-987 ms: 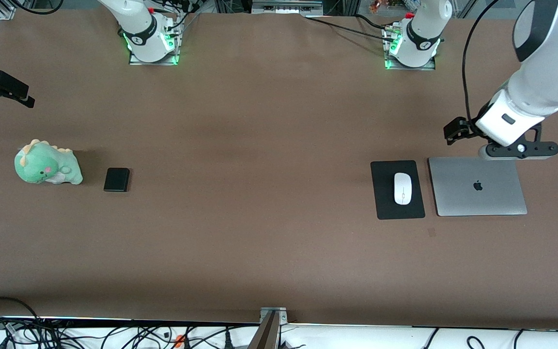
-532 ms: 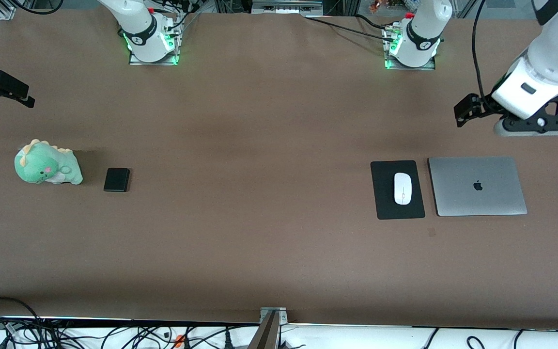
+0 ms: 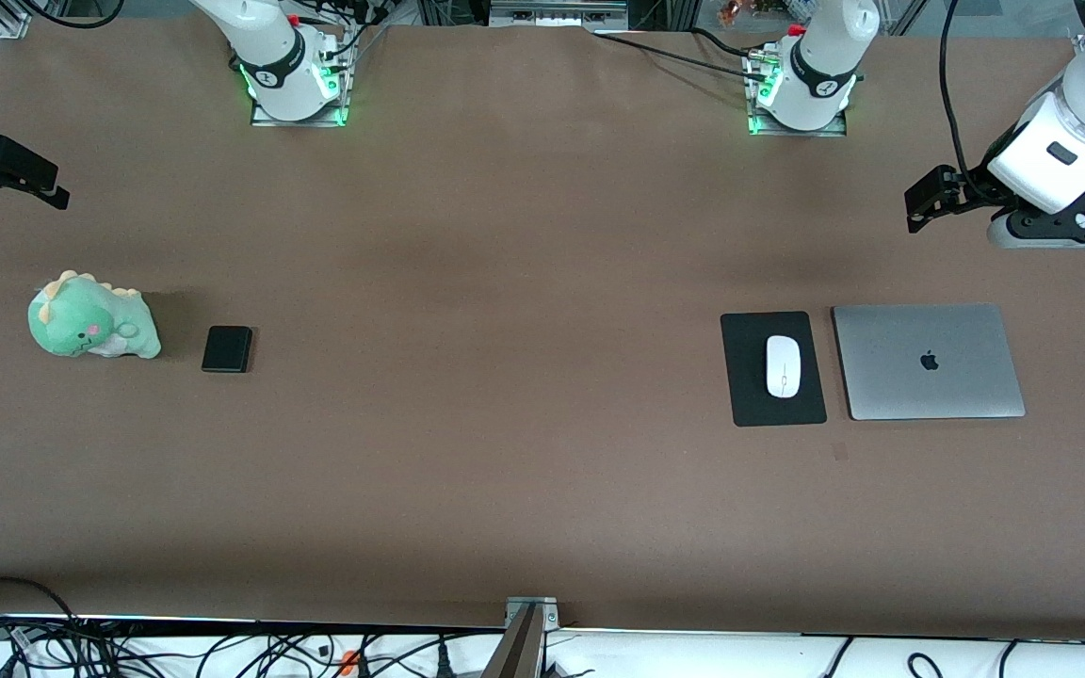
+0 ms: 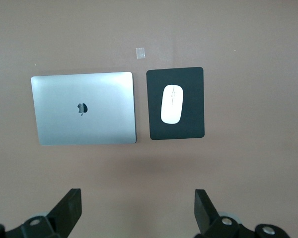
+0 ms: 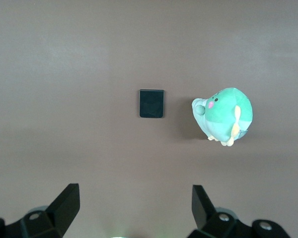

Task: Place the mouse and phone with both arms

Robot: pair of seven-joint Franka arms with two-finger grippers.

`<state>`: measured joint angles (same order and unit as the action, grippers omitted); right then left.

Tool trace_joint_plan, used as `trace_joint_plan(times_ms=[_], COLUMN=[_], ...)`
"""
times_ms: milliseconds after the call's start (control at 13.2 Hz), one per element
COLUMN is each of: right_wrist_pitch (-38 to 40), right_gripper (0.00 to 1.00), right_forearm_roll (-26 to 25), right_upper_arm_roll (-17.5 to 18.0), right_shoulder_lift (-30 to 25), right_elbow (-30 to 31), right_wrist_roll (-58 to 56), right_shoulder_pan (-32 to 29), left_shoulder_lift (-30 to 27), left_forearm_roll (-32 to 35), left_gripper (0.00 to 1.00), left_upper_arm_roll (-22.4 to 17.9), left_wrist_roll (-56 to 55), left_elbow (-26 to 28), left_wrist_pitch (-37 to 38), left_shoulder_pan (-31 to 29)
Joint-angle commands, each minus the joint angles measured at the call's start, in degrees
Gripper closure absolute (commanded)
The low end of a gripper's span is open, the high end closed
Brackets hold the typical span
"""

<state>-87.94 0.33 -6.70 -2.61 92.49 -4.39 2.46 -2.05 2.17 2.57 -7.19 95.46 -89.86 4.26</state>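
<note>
The white mouse (image 3: pixel 783 366) lies on a black pad (image 3: pixel 745 386) beside a closed silver laptop (image 3: pixel 929 362), toward the left arm's end of the table. In the left wrist view the mouse (image 4: pixel 172 103) and pad (image 4: pixel 159 130) lie well ahead of my open, empty left gripper (image 4: pixel 136 210). In the front view the left gripper (image 3: pixel 1056 226) hangs over bare table near the laptop. The black phone (image 3: pixel 227 348) lies flat beside a green plush dinosaur (image 3: pixel 90 327), toward the right arm's end. My right gripper (image 3: pixel 10 174) is open and empty, up over bare table, with the phone (image 5: pixel 152 103) in its view.
The laptop (image 4: pixel 84 108) lies next to the pad. The plush dinosaur (image 5: pixel 223 115) sits close to the phone. A small tape mark (image 3: pixel 839 452) is on the table near the pad. The brown table stretches wide between the two groups.
My left gripper has drawn back from the laptop's edge toward the robots' side and the table's end. The right arm has not moved. Nothing on the table has moved.
</note>
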Motion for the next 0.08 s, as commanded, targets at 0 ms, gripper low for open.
trace_joint_plan(times_ms=[0], right_wrist_pitch=[1.5], right_gripper=[0.0], right_forearm_roll=[-0.3], right_upper_arm_roll=[0.4], right_shoulder_lift=[0.5], right_elbow=[-1.8], right_wrist_roll=[0.9], right_shoulder_pan=[-0.1], left_shoulder_lift=[-1.2], left_forearm_roll=[-1.4], left_gripper=[0.0], left_upper_arm_roll=[0.2], left_wrist_roll=[1.0], left_elbow=[0.6], left_wrist_pitch=[0.0], left_shoulder_pan=[-0.5])
